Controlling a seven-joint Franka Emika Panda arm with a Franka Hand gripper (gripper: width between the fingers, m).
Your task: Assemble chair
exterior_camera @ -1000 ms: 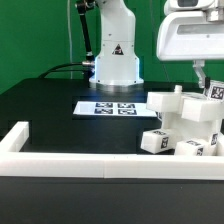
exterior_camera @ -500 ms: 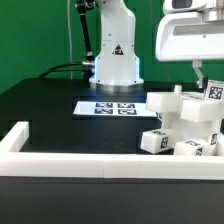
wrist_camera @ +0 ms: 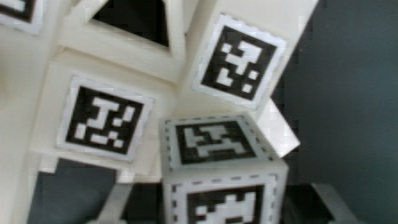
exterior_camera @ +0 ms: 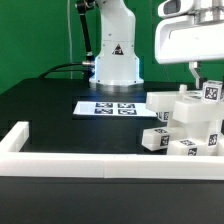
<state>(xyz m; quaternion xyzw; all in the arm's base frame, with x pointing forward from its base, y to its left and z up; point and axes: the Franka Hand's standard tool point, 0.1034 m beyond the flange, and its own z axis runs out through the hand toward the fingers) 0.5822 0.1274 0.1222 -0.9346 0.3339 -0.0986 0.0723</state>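
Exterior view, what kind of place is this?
Probably a robotics lab test bench: a robot arm stands on a black table, with a marker board and tagged white chair pieces laid out beside it.

matte white chair (exterior_camera: pixel 190 120), black-and-white square tags (wrist_camera: pixel 240 58), black table (exterior_camera: pixel 45 105)

Chair: chunky matte-white blocks (wrist_camera: pixel 134 68), packed close, fill most of the frame.
Tags: several black-and-white square markers (wrist_camera: pixel 240 57), tilted.
Backdrop: dark surface (wrist_camera: pixel 361 110).

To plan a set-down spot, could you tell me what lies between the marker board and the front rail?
Only bare table between marker board and rail, in the exterior view.
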